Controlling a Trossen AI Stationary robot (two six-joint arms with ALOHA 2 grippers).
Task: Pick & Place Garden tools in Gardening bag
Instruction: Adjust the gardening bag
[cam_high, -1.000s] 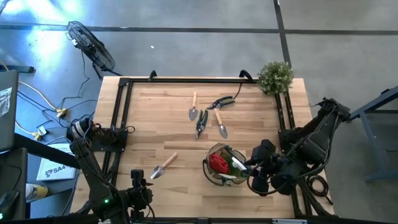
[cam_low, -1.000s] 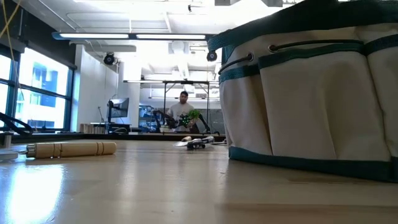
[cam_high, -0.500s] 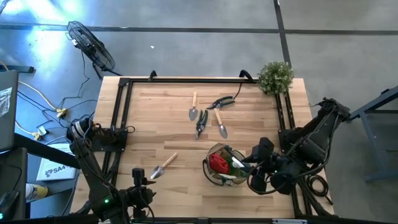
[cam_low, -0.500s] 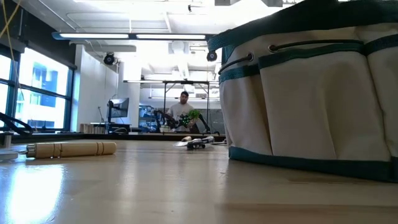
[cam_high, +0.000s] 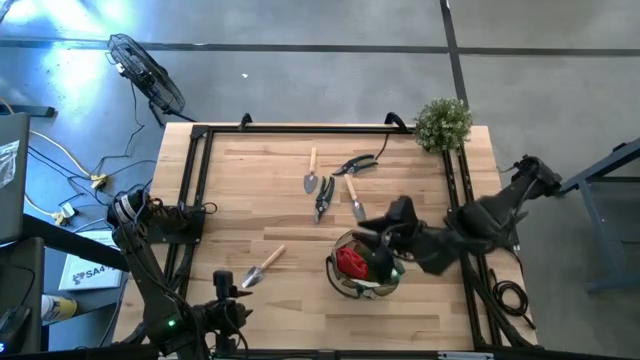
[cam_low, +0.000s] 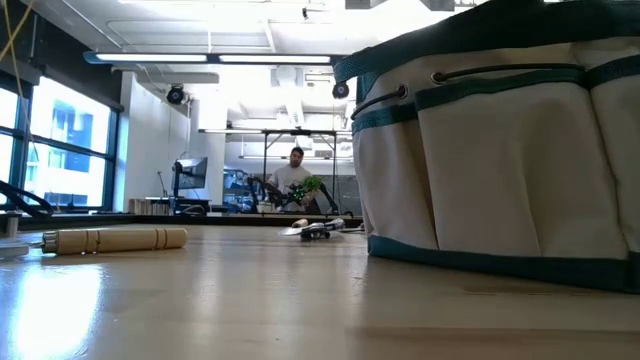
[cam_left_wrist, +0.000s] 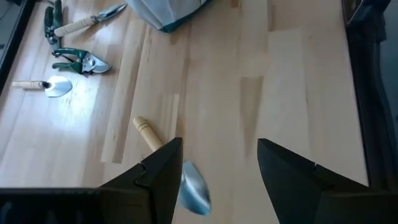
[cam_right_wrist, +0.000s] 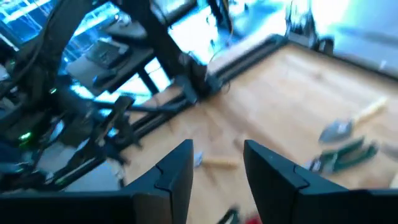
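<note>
The right arm reaches in from the counter's (cam_high: 250, 190) right edge, stretched high above it, its right claw (cam_high: 388, 232) hanging over the far rim of the gardening bag (cam_high: 362, 266). In the right wrist view its two fingers (cam_right_wrist: 176, 167) stand apart with nothing between them. The bag sits near the counter's front right, with something red inside. The left arm waits folded at the front left corner, its left claw (cam_left_wrist: 217, 168) spread open above a trowel (cam_high: 262, 266). Two more trowels (cam_high: 311, 175) and two pruners (cam_high: 323, 198) lie mid-counter.
</note>
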